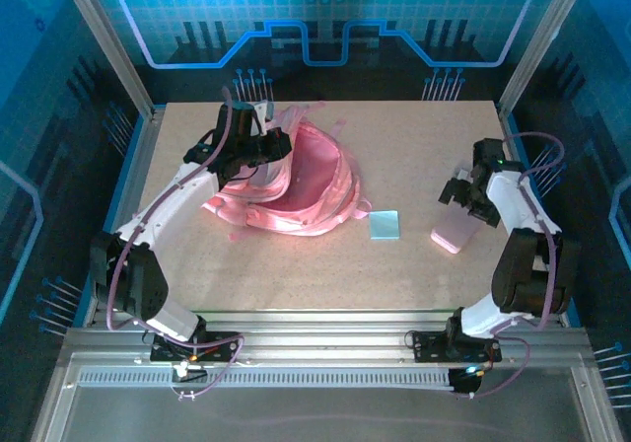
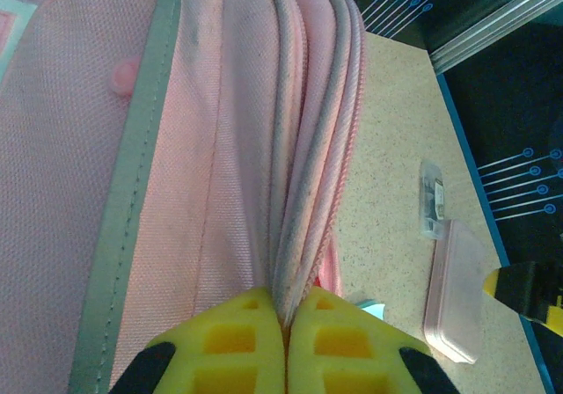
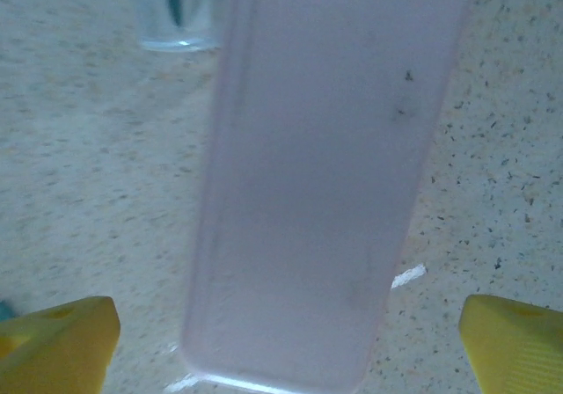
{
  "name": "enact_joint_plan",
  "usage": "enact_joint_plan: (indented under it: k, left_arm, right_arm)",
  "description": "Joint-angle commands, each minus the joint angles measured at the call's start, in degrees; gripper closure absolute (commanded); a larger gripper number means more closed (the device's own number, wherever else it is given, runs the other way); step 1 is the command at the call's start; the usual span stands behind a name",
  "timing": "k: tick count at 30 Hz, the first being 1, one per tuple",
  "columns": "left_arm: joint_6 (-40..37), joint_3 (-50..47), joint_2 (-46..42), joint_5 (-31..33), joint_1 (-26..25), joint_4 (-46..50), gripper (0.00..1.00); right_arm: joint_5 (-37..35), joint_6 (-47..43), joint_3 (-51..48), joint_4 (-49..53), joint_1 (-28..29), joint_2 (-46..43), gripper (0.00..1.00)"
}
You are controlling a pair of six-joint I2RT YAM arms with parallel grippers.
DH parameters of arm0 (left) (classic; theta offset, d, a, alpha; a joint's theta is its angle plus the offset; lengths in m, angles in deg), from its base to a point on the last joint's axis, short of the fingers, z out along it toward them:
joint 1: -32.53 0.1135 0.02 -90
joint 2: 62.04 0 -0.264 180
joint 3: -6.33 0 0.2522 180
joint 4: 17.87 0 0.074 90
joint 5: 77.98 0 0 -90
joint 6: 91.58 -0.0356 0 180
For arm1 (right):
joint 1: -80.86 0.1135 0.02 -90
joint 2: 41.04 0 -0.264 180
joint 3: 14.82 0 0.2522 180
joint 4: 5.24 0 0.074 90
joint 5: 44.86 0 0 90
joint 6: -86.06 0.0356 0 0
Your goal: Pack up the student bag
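Your left gripper point(image 2: 286, 324) is pinched shut on the zippered edge folds of the large soft pink fabric backpack point(image 1: 306, 181), which lies at the far left of the speckled desk point(image 1: 424, 136); the left arm reaches forward over it. Your right gripper point(image 3: 290, 346) is spread wide and holds nothing, angled down, its yellow fingers point(image 3: 57, 346) straddling a flat pale pink rectangular case point(image 3: 325, 174), perhaps just above it
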Motion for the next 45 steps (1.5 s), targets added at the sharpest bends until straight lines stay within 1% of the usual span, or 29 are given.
enact_joint_plan:
  k: [1, 3, 8, 14, 17, 20, 22, 27, 30, 33, 35, 36, 40, 43, 45]
  left_arm:
    - [0.6, 0.2, -4.2, -2.4, 0.2, -6.3, 1.00]
    - [0.3, 0.0, -4.6, -2.1, 0.2, -6.0, 1.00]
    - [0.4, -0.8, -5.6, -1.3, 0.2, -5.9, 1.00]
    - [0.4, -1.1, -6.2, -0.8, 0.2, -5.8, 1.00]
    - [0.6, -1.1, -6.3, -0.9, 0.2, -5.8, 1.00]
    - [0.6, -1.2, -6.4, -0.7, 0.2, -6.0, 1.00]
    - [0.9, -1.3, -6.4, -0.7, 0.2, -6.5, 1.00]
    - [1.3, -1.4, -6.1, -1.4, 0.2, -6.8, 1.00]
    - [0.7, -1.5, -6.7, -0.9, 0.2, -6.1, 1.00]
    - [0.2, -1.7, -7.3, -0.2, 0.2, -6.0, 1.00]
    - [-0.2, -1.8, -7.5, 0.4, 0.2, -5.9, 1.00]
    - [-0.4, -1.8, -7.5, 0.6, 0.2, -5.8, 1.00]
    - [-1.1, -1.7, -7.3, 1.0, 0.4, -6.1, 1.00]
    - [-1.4, -1.7, -6.9, 0.8, 1.0, -7.0, 1.00]
    - [-1.3, -2.0, -6.5, 0.8, 1.4, -7.7, 1.00]
  right_arm:
    - [2.0, 2.0, -2.1, -5.1, -1.2, 3.4, 0.00]
    - [5.0, 2.4, -2.9, -8.0, -1.4, 5.1, 0.00]
    - [4.1, 4.8, -2.0, -8.5, -1.5, 10.8, 0.00]
    - [4.6, 5.8, -3.0, -10.7, -1.6, 13.2, 0.00]
    - [4.2, 5.5, -2.6, -9.1, -1.1, 12.8, 0.00]
    - [0.9, 4.8, -2.7, -7.4, -0.4, 10.7, 0.00]
    - [0.8, 4.2, -2.6, -6.8, -0.8, 10.2, 0.00]
    - [2.7, 4.4, -2.5, -7.4, -1.5, 13.5, 0.00]
    - [1.6, 4.5, -2.4, -7.8, -0.9, 13.9, 0.01]
    - [2.8, 4.4, -2.3, -8.1, -0.9, 13.9, 0.07]
    - [4.5, 4.2, -2.6, -8.5, -1.0, 12.8, 0.16]
    - [5.2, 4.1, -2.7, -8.5, -1.0, 11.9, 0.20]
    - [9.0, 3.2, -2.5, -7.0, -0.4, 5.9, 0.30]
    - [12.8, 2.8, -2.2, -5.5, 1.3, 1.0, 0.33]
    - [16.3, 3.1, -1.6, -4.7, 3.6, -1.6, 0.33]
